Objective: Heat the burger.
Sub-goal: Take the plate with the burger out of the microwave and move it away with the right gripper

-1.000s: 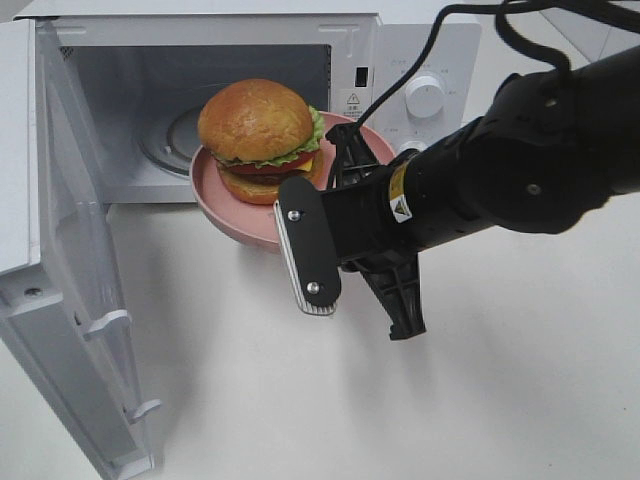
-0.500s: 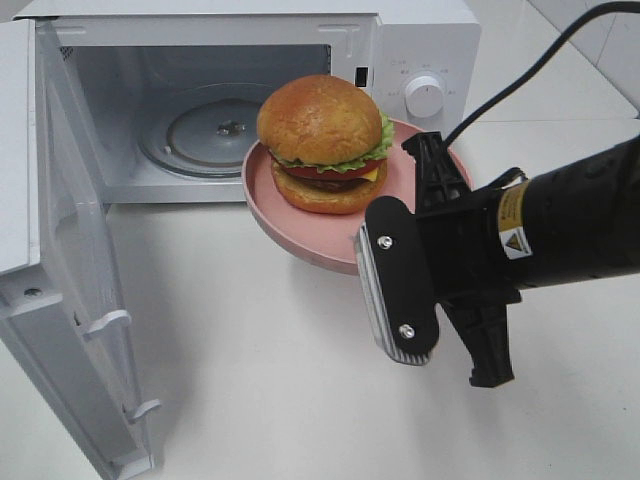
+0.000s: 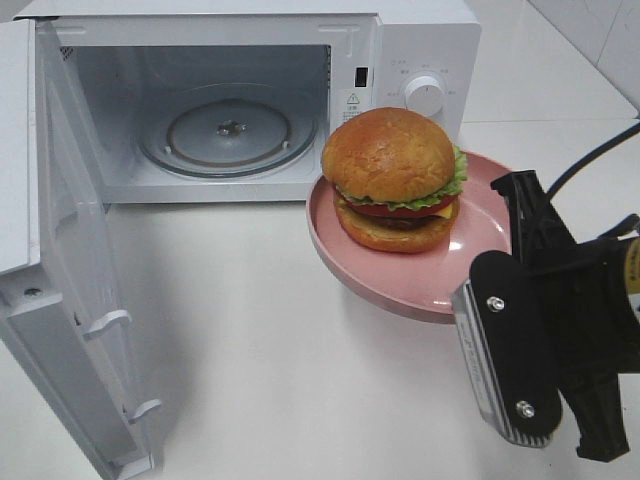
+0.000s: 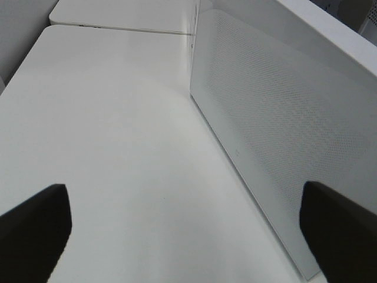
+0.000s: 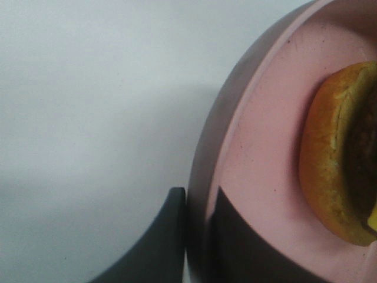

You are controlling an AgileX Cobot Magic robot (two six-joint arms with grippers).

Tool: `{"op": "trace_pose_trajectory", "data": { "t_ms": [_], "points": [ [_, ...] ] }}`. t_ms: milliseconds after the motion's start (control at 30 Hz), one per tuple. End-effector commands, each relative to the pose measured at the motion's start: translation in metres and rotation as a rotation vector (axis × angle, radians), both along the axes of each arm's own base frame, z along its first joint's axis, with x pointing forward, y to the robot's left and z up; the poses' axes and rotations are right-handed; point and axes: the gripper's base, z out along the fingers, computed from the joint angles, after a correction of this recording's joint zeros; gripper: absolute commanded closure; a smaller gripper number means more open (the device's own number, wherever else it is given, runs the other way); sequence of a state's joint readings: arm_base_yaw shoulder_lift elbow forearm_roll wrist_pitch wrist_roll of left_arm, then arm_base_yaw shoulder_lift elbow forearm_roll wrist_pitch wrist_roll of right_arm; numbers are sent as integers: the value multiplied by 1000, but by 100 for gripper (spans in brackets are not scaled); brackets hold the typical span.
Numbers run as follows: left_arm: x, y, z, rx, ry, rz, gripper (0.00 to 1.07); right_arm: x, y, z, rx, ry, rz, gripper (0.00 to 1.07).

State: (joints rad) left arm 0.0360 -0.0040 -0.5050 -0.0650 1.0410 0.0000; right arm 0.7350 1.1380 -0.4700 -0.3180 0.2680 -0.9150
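Since a second ago your right arm has drawn the pink dish (image 3: 400,280) back out from the mouth of the microwave (image 3: 250,100); dish and burger (image 3: 395,180) now hang in front of the control panel, off the desk (image 3: 270,340), where a second ago they sat at the cavity opening.

You have the right pincer (image 5: 197,236) clamped on the dish rim, one finger outside the wall and one inside, as the right wrist view shows. The burger sits upright on the dish, toward the side nearest the microwave, with lettuce and a red slice showing between the bun halves.

For writing, you get very little. A small warning sticker with a triangle sits on the frame beside the cavity, and faint grey markings ring the knob (image 3: 424,95); none of it can be read. A yellow label on your right arm is cut off by the frame edge.

The microwave door (image 3: 75,300) stands wide open and runs out of frame at its far side. The glass turntable (image 3: 228,130) lies bare inside. Much of your right arm is cropped away.

Your left pincer (image 4: 188,227) stands wide apart, holding nothing; only its two dark fingertips show, blurred, beside the perforated panel of the microwave's open door.
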Motion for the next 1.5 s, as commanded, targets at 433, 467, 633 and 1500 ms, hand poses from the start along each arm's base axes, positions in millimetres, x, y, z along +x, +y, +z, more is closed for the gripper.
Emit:
{"op": "trace_pose_trajectory", "data": {
  "t_ms": [433,467,633,1500],
  "points": [
    [-3,0,0,-3,-26,1,9,-36,-41,15,34,-21,-118,107],
    [-3,0,0,-3,-26,1,9,-36,-41,15,34,-21,-118,107],
    [-3,0,0,-3,-26,1,9,-46,-53,16,25,-6,-172,107],
    [-3,0,0,-3,-26,1,9,-49,-82,20,-27,-28,-518,107]
  ]
}}
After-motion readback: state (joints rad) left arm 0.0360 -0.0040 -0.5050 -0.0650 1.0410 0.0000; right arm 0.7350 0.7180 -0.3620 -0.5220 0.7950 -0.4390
